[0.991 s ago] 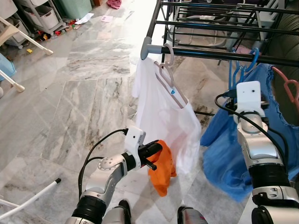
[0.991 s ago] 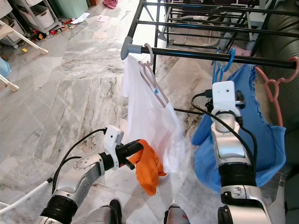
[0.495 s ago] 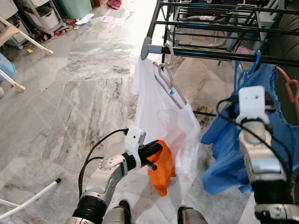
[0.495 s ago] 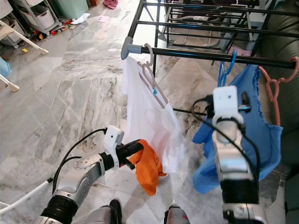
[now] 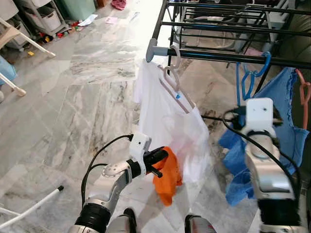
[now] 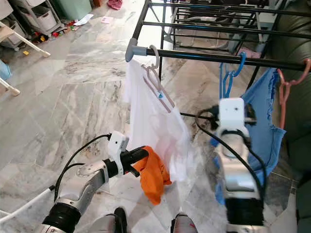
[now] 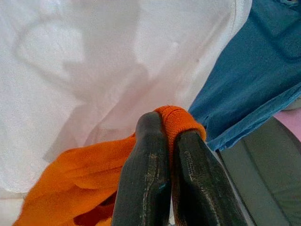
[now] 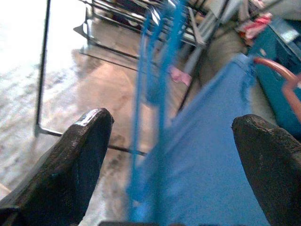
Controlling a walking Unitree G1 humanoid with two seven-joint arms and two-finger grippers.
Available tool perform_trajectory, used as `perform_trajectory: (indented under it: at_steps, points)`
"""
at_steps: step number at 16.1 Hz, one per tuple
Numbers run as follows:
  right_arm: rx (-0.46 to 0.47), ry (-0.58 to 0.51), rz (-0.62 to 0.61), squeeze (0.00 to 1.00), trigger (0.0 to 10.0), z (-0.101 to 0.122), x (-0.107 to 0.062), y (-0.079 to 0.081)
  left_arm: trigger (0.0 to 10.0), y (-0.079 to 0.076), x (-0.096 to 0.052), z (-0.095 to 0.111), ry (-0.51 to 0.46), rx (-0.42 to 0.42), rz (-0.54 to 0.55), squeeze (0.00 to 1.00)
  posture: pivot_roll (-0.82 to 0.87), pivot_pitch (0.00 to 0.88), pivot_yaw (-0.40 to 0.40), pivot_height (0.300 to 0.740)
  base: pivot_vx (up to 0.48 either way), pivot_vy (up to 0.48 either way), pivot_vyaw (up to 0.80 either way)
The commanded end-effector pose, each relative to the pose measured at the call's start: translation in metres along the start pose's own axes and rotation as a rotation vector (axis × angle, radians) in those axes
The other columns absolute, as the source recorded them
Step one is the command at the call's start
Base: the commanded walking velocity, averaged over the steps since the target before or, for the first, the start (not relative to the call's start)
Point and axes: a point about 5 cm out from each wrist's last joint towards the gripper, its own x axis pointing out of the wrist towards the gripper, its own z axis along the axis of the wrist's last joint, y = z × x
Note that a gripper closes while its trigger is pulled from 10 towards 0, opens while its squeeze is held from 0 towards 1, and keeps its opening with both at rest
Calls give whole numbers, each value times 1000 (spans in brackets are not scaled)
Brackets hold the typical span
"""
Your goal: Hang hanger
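Rack bar (image 5: 214,56) carries blue hanger (image 5: 250,73); left end effector (image 7: 167,141) pinches orange cloth (image 5: 167,177).

Marble floor (image 5: 73,97), perhaps storage drawers (image 5: 43,17).

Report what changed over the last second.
The right gripper has pulled back slightly from the blue hanger, its fingers open; the hanger now hangs on the rail and the blue garment has swung right. The left gripper stays shut on the orange cloth; the white shirt is unchanged.
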Motion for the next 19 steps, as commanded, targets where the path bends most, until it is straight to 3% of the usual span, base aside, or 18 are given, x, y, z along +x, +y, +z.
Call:
perform_trajectory:
  at_steps: [1, 9, 12, 13, 14, 15, 19]
  points:
    - [6, -19, 10, 1000, 10000, 8, -1, 4, 10000, 3, -1, 1, 0, 6, 17, 0, -189, 224, 87, 740, 0, 0, 0]
    - [-21, 50, 2, 1000, 10000, 9, 28, -4, 10000, 3, -2, -2, 5, 1, 22, 0, -178, 220, 73, 740, 0, 0, 0]
    - [-11, 73, 8, 839, 10000, 7, 34, -12, 10000, 3, -3, -3, 5, 0, 27, 0, -176, 221, 71, 740, 0, 0, 0]
    - [-4, 78, 19, 0, 6549, 7, 37, -17, 10000, 3, -3, -3, 6, -1, 28, 0, -176, 223, 71, 740, 0, 0, 0]
    - [-7, 78, 20, 0, 941, 6, 37, -20, 10000, 3, -4, -3, 7, -1, 28, 0, -176, 223, 71, 740, 0, 0, 0]
    - [7, 88, 32, 0, 0, 5, 38, -25, 10000, 3, -4, -4, 8, -3, 28, 0, -178, 226, 71, 740, 0, 0, 0]
    - [-2, 99, 49, 0, 0, 2, 36, -40, 10000, 3, -4, -5, 13, -3, 31, 0, -183, 231, 71, 740, 0, 0, 0]
